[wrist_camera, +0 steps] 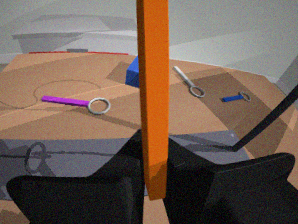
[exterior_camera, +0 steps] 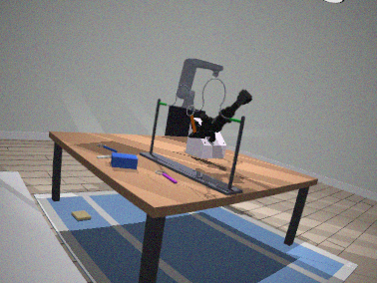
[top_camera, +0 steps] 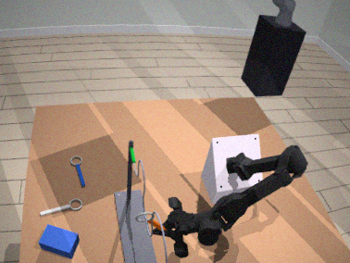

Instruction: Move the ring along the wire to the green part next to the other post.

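My gripper is shut on the orange handle, which stands upright in the wrist view. The handle's ring appears around the thin grey wire, between its tall loop and the far post. Whether ring and wire touch cannot be told. A green part is beside that post; the other green part is by the near post. The ring is outside the wrist view.
The grey base lies below the wire. A blue block, a blue-handled ring, a white-handled ring and a purple-handled ring lie on the table beyond it. A white box stands behind the arm.
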`<state>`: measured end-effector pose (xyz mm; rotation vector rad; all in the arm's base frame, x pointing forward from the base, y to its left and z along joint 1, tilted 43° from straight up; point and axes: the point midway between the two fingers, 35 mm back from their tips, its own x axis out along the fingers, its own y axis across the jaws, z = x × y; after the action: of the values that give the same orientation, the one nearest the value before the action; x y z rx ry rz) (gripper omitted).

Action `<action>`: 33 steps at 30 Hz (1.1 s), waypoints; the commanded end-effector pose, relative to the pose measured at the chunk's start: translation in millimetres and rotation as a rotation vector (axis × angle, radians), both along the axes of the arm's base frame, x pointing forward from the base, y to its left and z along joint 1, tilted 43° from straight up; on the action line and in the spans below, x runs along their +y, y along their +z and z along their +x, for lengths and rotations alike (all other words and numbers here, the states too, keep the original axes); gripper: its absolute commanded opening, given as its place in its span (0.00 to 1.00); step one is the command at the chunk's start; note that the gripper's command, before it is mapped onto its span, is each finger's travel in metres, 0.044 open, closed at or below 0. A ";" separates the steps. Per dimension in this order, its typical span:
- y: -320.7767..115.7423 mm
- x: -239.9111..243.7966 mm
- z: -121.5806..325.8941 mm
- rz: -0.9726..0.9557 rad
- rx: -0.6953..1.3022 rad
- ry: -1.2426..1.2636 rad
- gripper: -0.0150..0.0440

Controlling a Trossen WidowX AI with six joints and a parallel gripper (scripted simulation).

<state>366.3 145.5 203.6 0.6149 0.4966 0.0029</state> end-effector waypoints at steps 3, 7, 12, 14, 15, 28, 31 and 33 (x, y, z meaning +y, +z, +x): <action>-8.7 -16.5 0.3 -0.094 -0.001 -0.013 0.00; -14.8 -26.3 -0.3 -0.161 0.003 -0.014 0.00; -21.9 -40.8 -1.1 -0.260 0.008 -0.016 0.00; -24.6 -47.6 -1.4 -0.306 0.011 -0.016 0.00; -25.9 -51.1 -1.6 -0.329 0.012 -0.017 0.00; -34.5 -99.7 -4.4 -0.643 0.028 -0.019 0.00; -34.4 -109.6 -5.0 -0.706 0.031 -0.020 0.00; -33.8 -116.8 -5.4 -0.753 0.034 -0.020 0.00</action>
<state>361.9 43.7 166.6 -0.0421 0.4920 -0.1749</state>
